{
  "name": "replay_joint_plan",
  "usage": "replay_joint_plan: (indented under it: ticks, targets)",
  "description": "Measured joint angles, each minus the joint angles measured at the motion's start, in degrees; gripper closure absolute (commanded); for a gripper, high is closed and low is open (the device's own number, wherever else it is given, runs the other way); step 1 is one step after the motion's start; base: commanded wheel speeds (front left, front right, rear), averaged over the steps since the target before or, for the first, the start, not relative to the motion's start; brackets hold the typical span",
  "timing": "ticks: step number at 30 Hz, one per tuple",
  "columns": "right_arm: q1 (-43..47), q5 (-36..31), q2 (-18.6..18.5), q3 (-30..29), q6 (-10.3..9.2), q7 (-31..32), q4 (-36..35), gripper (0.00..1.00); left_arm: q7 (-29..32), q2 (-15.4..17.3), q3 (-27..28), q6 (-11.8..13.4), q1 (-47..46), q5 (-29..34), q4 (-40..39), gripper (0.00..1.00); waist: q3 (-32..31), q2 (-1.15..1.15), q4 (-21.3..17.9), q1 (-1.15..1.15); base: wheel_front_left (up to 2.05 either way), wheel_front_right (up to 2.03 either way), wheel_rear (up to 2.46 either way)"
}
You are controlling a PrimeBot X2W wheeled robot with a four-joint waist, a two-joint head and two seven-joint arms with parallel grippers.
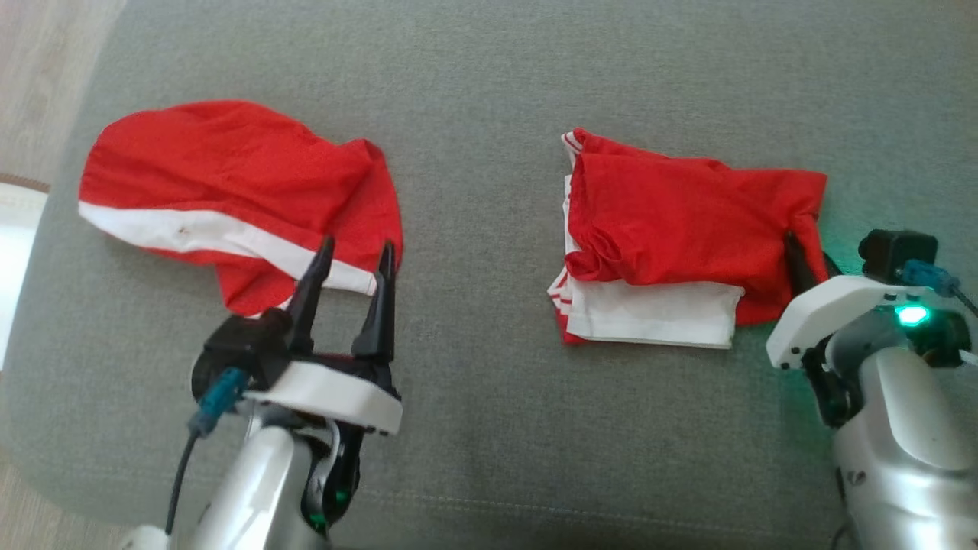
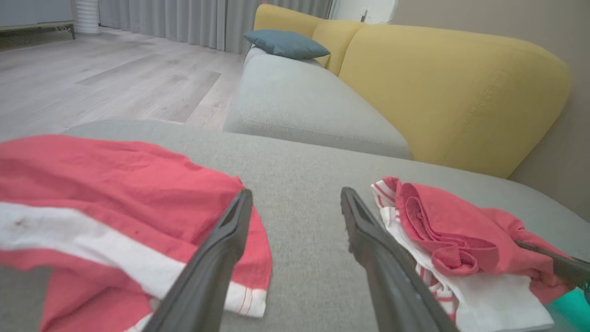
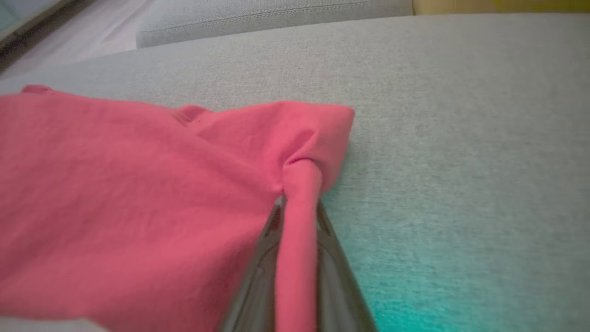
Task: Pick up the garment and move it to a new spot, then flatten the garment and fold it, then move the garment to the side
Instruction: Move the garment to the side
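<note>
Your right gripper (image 3: 297,203) pinches a red corner of the folded garment (image 1: 688,214).
Your left gripper (image 1: 355,256) hangs spread wide — tips at the hem of the other garment (image 1: 229,168).

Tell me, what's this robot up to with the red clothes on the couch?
The robot is handling two red-and-white garments lying on a grey cushion. Its right gripper is shut on a pinch of red cloth at the right edge of the right garment, a roughly folded pile. Its left gripper is open and holds nothing, by the near corner of the left garment, which lies loosely spread.
</note>
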Motion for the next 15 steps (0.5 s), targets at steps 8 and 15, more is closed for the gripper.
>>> replay_joint_plan:
  ticks: [8, 15]
  targets:
    - [-3.1, -8.1, -11.4, 2.4, 0.0, -2.9, 0.5, 1.0, 0.0, 0.0, 0.3, 0.1, -0.5, 0.0, -1.0, 0.0, -0.4, 0.0, -2.1, 0.0, 0.0, 0.0, 0.0]
    - [-6.1, -12.4, -22.6, 0.0, 0.0, -2.9, 1.5, 1.0, 0.0, 0.0, -0.4, 0.6, -1.1, -1.4, -2.6, 0.0, 1.5, 0.0, -2.5, 0.0, 0.0, 0.0, 0.0]
